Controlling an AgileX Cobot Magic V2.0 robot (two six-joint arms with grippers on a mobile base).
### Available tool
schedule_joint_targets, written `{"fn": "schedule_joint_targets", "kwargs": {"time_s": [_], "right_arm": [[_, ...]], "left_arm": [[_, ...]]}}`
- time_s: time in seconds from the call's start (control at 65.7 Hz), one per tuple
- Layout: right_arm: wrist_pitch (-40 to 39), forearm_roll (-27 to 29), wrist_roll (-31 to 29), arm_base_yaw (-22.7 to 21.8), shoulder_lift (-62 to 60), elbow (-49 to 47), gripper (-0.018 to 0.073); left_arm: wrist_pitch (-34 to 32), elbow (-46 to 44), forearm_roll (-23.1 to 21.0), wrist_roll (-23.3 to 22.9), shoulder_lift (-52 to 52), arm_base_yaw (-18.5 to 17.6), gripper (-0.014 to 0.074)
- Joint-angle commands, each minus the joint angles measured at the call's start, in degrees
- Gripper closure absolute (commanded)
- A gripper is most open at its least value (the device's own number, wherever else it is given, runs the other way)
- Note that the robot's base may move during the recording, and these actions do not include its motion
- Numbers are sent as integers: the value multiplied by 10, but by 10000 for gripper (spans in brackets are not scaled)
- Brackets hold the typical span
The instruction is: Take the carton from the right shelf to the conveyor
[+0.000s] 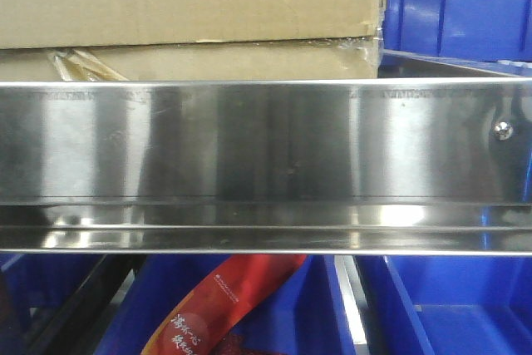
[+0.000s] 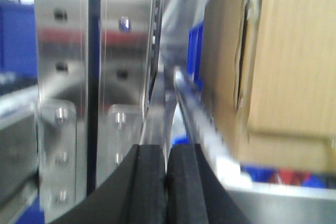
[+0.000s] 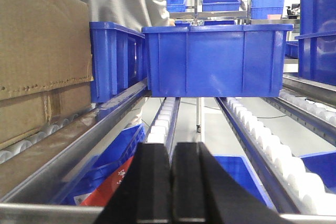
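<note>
Stainless shelf (image 1: 266, 222) spanned mid-frame. Its front rail (image 1: 125, 139) likely kept the carton (image 1: 191, 6), upper left, from rolling off the roller lanes (image 3: 163, 119). Jaws pressed together, empty: left gripper (image 2: 168, 182), right gripper (image 3: 172, 182). Blue bins (image 3: 218, 59) stood beside carton. Roller conveyor visible.

The left gripper (image 2: 168, 192) and the right gripper (image 3: 171, 187) each show two matte black fingers with flat, seemingly rubbery inner pads and curved, outward-flaring backs, the left pair blurred.
</note>
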Motion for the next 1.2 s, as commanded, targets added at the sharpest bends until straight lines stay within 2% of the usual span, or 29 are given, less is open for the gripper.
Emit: {"fn": "schedule_joint_targets", "kwargs": {"time_s": [0.0, 0.137, 0.259, 0.365, 0.442, 0.503, 0.609, 0.761, 0.822, 0.975, 1.036, 1.188], "right_arm": [[-21, 1, -5, 0, -2, 0, 627], [-26, 1, -5, 0, -2, 0, 627], [-57, 8, -5, 0, -2, 0, 627], [-39, 13, -5, 0, -2, -27, 627], [33, 13, -5, 0, -2, -90, 626], [81, 13, -5, 0, -2, -137, 601], [129, 13, -5, 0, 28, -211, 441], [133, 13, -5, 0, 88, -282, 84], [139, 13, -5, 0, 115, -297, -21], [153, 14, -5, 0, 169, -342, -9], [186, 23, -5, 0, 200, -380, -9], [251, 43, -5, 22, 276, -481, -9]], "left_arm": [[-33, -2, -3, 2, -2, -3, 595], [-76, -2, -3, 2, -2, -3, 595], [-60, -28, 1, 2, -2, -3, 593], [8, -98, 40, 2, -2, -3, 553], [79, -169, 80, 2, 2, -3, 482], [123, -216, 95, 2, 19, -3, 422], [185, -294, 101, 2, 62, -4, 304], [232, -378, 82, 2, 133, -5, 172], [254, -405, 74, 2, 170, -6, 145], [289, -470, 56, 3, 238, -68, 141], [314, -503, 56, 3, 272, -107, 141], [378, -581, 56, 3, 359, -176, 141]]}}
